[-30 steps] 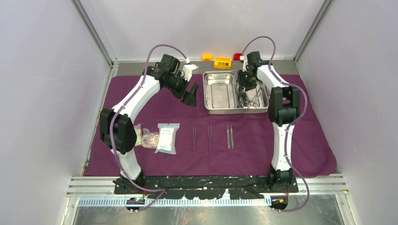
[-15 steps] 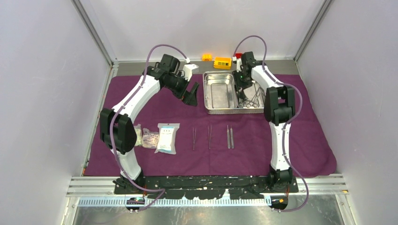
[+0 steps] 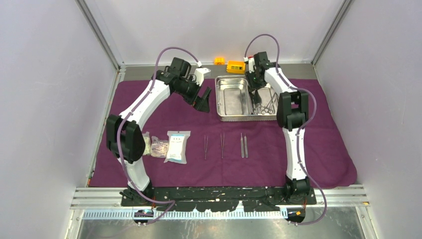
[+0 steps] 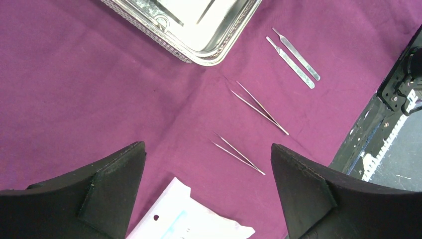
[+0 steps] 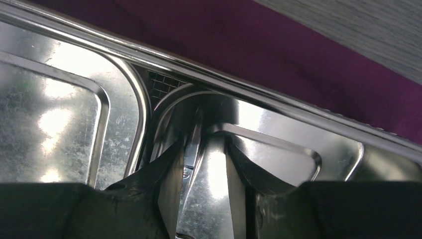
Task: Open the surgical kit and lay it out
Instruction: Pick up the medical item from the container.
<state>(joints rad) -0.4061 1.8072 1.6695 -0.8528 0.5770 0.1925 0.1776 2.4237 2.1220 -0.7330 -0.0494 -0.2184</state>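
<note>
As packets (image 3: 177, 147), tweezers (image 3: 222, 145) and scalpel handles (image 3: 243, 145) lie on the purple cloth (image 3: 323, 149), scissors and clamps (image 3: 266, 104) wait in the steel tray (image 3: 217, 97); left gripper (image 3: 203, 101) gapes, right gripper (image 5: 204, 144) partly open.

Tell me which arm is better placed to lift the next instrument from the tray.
Right. The right gripper sits down in the tray's right compartment, among the instruments there. The left gripper hovers open over the cloth, outside the tray.
</note>
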